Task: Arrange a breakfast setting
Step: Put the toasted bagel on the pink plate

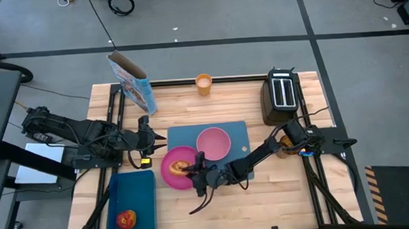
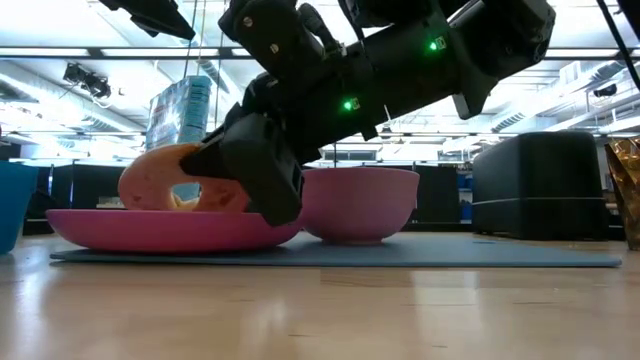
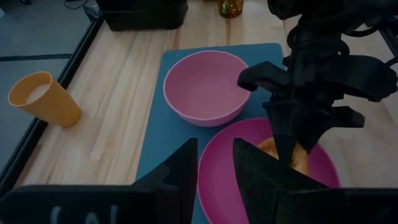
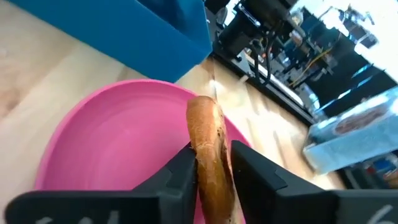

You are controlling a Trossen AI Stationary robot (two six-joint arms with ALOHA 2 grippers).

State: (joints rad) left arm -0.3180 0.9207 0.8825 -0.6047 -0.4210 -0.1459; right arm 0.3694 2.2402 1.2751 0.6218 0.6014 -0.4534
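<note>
My right gripper (image 1: pixel 193 169) holds the bagel on edge over the pink plate (image 1: pixel 171 174).

In the right wrist view my two dark fingers (image 4: pixel 180 171) flank the upright bagel, touching it or just off it; I cannot tell which. In the high view the plate sits at the lower left corner of the blue placemat (image 1: pixel 237 131), at centre frame, with the pink bowl (image 1: pixel 213 143) just beside it to the upper right. My left gripper (image 1: pixel 152 137) waits near the placemat's left edge, fingers slightly apart and empty. The orange cup (image 1: pixel 203 84) stands at top centre, the cereal box (image 1: pixel 131 84) upper left, the black toaster (image 1: pixel 281 95) upper right, the apple (image 1: pixel 126 219) in the blue tray (image 1: pixel 141 188) lower left.
</note>
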